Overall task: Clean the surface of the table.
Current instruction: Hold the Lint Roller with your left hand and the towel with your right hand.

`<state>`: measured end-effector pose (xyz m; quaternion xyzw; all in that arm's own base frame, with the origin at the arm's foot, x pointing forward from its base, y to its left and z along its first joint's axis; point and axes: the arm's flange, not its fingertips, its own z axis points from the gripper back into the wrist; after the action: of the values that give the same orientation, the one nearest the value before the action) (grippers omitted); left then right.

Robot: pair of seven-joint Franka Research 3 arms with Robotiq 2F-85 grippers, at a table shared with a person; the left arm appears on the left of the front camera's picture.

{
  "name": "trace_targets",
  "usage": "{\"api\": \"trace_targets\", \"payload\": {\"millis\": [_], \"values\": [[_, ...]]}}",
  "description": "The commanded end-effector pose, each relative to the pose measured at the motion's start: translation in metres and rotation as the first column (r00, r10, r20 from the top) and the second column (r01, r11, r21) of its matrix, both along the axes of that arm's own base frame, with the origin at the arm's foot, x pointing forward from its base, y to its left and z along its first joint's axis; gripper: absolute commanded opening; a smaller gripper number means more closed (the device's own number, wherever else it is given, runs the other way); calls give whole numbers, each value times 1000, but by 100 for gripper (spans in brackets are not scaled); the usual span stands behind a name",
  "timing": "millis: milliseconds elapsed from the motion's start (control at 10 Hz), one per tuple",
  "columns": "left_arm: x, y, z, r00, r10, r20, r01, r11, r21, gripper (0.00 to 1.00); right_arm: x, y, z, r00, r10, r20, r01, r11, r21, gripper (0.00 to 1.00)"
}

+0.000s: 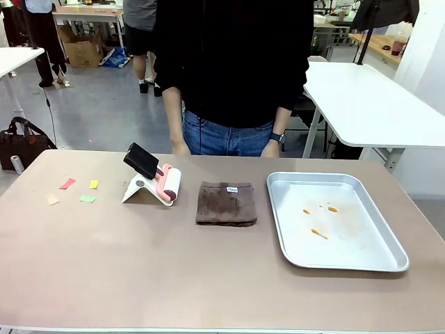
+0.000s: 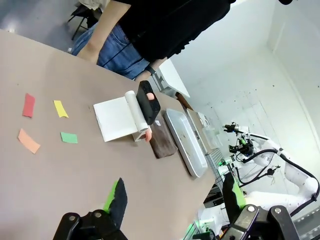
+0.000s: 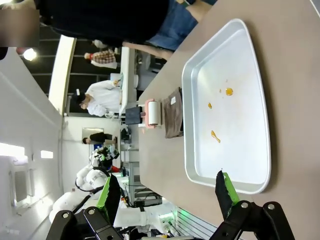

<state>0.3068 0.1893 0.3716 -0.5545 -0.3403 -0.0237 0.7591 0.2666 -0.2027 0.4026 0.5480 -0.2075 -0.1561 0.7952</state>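
- Left gripper (image 2: 174,186) rises from the bottom edge of the left wrist view. Its green-padded fingers stand wide apart with nothing between them, and it hangs above the table (image 1: 174,278) without touching it.
- Right gripper (image 3: 165,180), at the bottom edge of the right wrist view, is spread just as wide and is empty. It is also off the tabletop, and the nearest rim of the metal tray (image 1: 348,243) shows just behind one fingertip.
- In the front view the table fills the lower half of the frame from side to side. It has a smooth matte beige-brown top with a thin pale edge, and its near strip is bare.
- Four paper scraps lie on it at centre left: red (image 1: 67,184), yellow (image 1: 94,184), green (image 1: 87,199) and peach (image 1: 52,200).
- Just right of them a lint roller (image 1: 169,185) with a black handle rests on a white stand (image 1: 136,189).
- A folded brown cloth (image 1: 226,203) lies flat at the middle, between the roller and the tray.
- The tray sits at the right and holds a few small orange bits (image 1: 318,233).
- A person (image 1: 229,62) in a black top and jeans stands at the far edge, top centre of the frame.
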Motion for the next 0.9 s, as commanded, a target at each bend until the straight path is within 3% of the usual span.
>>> {"api": "trace_targets", "payload": {"millis": [0, 200, 400, 600, 800], "values": [[3, -26, 19, 999, 34, -42, -31, 998, 63, 100, 4, 22, 16, 998, 27, 53, -24, 998, -57, 100], [19, -63, 65, 997, 36, -66, -19, 971, 239, 100, 16, 76, 54, 993, 96, 69, -78, 971, -228, 100], [42, -104, 100, 998, -58, -31, 66, 916, 395, 100, 35, 138, 80, 975, 213, 56, -176, 907, -383, 100], [74, -152, 128, 992, -104, -68, 124, 825, 552, 100, 61, 217, 100, 935, 353, 4, -294, 784, -547, 100], [104, -189, 147, 987, -58, -150, 144, 735, 663, 100, 86, 297, 107, 898, 437, -53, -353, 642, -680, 100]]}}
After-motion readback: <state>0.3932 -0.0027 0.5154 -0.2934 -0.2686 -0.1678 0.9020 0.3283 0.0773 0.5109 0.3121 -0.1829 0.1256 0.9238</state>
